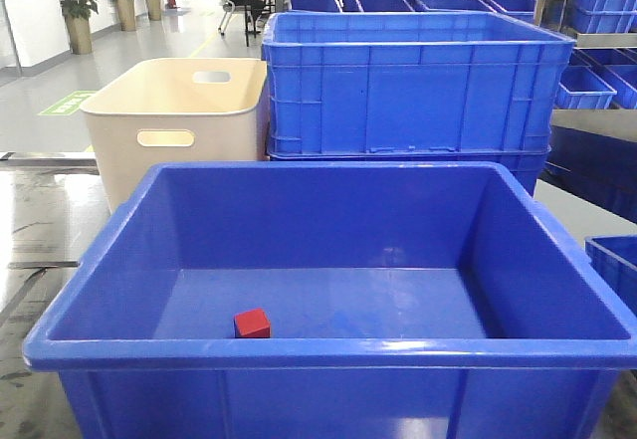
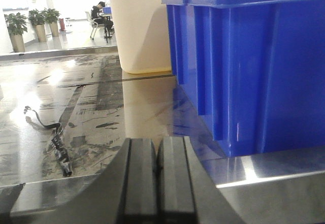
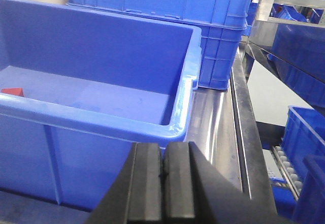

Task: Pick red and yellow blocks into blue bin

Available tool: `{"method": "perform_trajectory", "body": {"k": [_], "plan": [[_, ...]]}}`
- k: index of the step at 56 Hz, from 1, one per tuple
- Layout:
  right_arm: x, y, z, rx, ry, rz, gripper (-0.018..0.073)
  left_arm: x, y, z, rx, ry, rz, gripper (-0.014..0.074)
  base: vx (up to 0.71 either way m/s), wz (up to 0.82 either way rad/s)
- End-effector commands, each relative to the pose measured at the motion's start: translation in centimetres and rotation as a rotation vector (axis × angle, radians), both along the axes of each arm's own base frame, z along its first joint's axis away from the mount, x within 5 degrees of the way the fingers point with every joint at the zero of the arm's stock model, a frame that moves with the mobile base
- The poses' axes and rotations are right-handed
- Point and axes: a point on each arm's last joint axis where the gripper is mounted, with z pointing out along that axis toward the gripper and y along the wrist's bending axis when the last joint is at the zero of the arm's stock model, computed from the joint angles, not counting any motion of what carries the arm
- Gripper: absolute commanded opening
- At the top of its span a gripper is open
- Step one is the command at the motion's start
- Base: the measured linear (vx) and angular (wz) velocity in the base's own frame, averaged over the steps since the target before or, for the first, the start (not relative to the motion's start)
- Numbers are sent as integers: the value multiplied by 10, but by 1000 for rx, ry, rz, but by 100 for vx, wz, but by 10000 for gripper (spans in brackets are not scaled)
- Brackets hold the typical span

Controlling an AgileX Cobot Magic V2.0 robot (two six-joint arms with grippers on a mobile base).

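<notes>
I see the red cube (image 1: 252, 324) at 7 o'clock on the blue bin (image 1: 328, 352) floor, with the left gripper (image 2: 156, 155) and right gripper (image 3: 163, 158) both pressed together on nothing; the yellow brick shows in no view, so a blind reach risks striking the bin wall.

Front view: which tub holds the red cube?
The smooth-walled blue bin nearest the camera; red cube sits on its floor. Ribbed blue crates and the beige tub stand behind it.
</notes>
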Motion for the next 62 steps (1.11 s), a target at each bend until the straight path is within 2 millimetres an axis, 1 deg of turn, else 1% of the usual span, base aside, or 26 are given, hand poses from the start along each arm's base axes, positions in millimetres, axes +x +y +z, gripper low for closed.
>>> {"method": "perform_trajectory", "body": {"k": [1, 62], "plan": [[1, 1, 16, 0, -101, 9, -11, -2, 1, 13, -21, -107, 4, -6, 0, 0], [1, 1, 15, 0, -100, 8, -11, -2, 1, 13, -21, -107, 4, -6, 0, 0]]}}
